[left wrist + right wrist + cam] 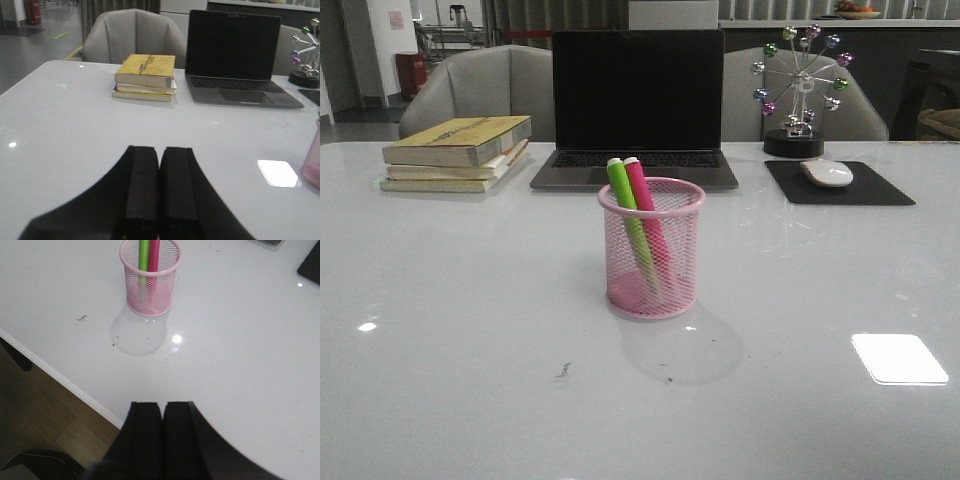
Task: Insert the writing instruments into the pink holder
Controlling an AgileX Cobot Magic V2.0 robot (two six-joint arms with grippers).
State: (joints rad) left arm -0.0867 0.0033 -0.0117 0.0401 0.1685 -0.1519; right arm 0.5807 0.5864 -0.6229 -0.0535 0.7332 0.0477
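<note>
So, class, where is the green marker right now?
Front view: the green marker stands in the pink holder mid-table, left of the pink marker, before the laptop.

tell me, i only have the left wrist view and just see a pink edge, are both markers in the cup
Observer: Yes. The green marker and pink marker both stand inside the pink cup, leaning.
Operator: right claw holding anything
Observer: No. The right claw is shut and empty, over the table edge, apart from the cup.
Operator: what's right of the laptop
Observer: A white mouse on a black mouse pad.
</note>
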